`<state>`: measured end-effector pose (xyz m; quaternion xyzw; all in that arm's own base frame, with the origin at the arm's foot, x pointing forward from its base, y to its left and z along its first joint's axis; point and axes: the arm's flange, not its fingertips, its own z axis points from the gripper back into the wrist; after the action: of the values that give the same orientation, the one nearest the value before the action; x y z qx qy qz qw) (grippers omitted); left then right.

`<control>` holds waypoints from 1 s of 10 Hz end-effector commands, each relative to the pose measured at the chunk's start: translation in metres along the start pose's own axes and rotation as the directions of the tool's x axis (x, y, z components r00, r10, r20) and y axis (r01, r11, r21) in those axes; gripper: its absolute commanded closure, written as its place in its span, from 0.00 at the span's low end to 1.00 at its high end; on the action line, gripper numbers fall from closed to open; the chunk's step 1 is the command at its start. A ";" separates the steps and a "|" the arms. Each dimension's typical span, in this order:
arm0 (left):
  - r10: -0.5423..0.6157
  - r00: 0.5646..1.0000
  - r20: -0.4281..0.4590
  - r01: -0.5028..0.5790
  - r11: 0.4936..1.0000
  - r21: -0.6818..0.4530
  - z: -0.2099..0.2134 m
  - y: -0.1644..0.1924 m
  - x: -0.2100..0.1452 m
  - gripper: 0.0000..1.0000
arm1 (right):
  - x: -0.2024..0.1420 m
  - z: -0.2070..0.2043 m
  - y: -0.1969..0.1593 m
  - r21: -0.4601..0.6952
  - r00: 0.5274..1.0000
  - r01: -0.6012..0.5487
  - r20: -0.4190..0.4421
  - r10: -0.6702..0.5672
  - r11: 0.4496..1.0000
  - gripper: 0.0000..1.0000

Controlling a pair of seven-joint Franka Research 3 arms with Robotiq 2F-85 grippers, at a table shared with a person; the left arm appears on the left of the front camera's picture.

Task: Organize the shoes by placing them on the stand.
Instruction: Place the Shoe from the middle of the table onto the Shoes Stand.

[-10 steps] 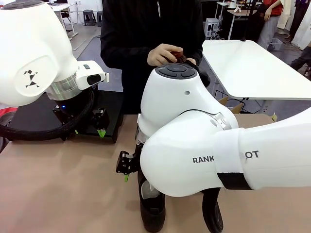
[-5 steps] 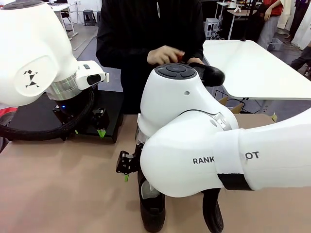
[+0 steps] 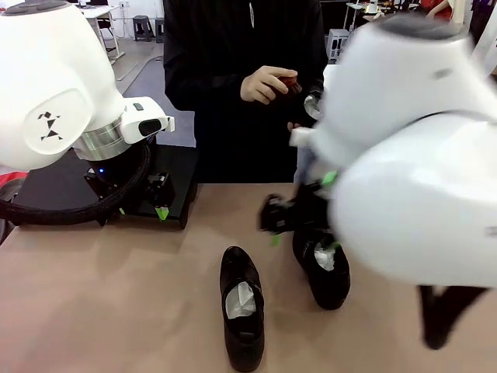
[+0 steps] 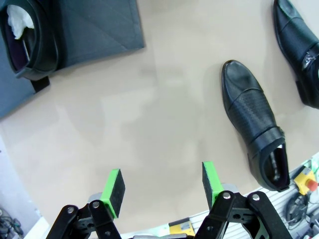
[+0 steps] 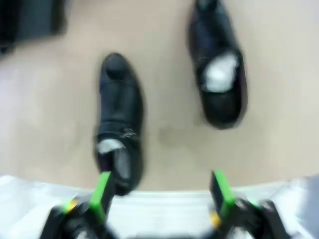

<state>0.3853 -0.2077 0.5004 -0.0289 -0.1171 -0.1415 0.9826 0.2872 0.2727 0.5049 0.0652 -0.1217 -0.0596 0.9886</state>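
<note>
Two glossy black shoes lie on the tan table: one (image 3: 242, 307) near the front with white paper inside, the other (image 3: 326, 268) to its right. My right gripper (image 3: 303, 211) hangs blurred just above the right shoe, open. In the right wrist view its green pads (image 5: 102, 194) stand apart above both shoes (image 5: 119, 119) (image 5: 219, 84). My left gripper (image 3: 141, 210) hovers open at the front edge of the black stand (image 3: 70, 186). In the left wrist view its fingers (image 4: 113, 185) are spread over bare table, a shoe (image 4: 254, 122) is at right, and another shoe (image 4: 30, 40) sits on the stand (image 4: 99, 25).
A person in black stands at the far side with both hands (image 3: 268, 84) raised at chest height, holding something small. A white table (image 3: 404, 109) stands behind at right. Bare tabletop lies left of the front shoe.
My right arm has swung quickly to the right and is blurred, uncovering the two shoes it hid. The left arm has stayed still.
</note>
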 end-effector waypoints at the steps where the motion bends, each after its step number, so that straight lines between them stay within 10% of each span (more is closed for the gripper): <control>1: 0.003 1.000 0.011 -0.003 1.000 0.000 0.000 0.000 0.000 0.19 | 0.016 0.013 -0.094 0.002 0.999 0.032 -0.029 -0.032 0.999 0.00; 2: 0.003 1.000 0.011 -0.003 1.000 0.000 0.000 0.000 0.000 0.19 | 0.023 0.018 -0.125 0.002 0.999 0.042 -0.026 -0.042 0.999 0.00; 3: 0.000 1.000 0.000 0.000 1.000 0.000 0.000 0.000 0.000 0.19 | 0.007 0.014 -0.049 -0.008 1.000 0.028 0.000 -0.028 1.000 0.00; 4: 0.026 1.000 -0.009 -0.025 1.000 0.019 0.002 -0.026 -0.007 0.19 | 0.007 0.014 -0.049 -0.008 1.000 0.028 0.000 -0.028 1.000 0.00; 5: 0.065 0.997 -0.042 -0.064 0.997 0.033 0.002 -0.056 -0.017 0.19 | 0.015 0.021 -0.107 -0.008 0.999 0.049 -0.006 -0.049 0.999 0.00; 7: 0.139 0.986 -0.096 -0.135 0.990 0.048 0.000 -0.094 -0.045 0.19 | 0.018 0.013 -0.112 -0.069 0.987 -0.158 -0.006 0.158 0.985 0.00; 10: 0.277 0.935 -0.221 -0.278 0.960 0.025 -0.039 -0.097 -0.072 0.19 | 0.049 0.023 -0.208 -0.087 0.998 -0.053 0.010 0.054 0.995 0.00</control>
<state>0.2984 -0.2914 0.4546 0.0125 -0.0245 -0.0179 0.9995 0.3093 0.0913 0.5149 0.0173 -0.1269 -0.0177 0.9916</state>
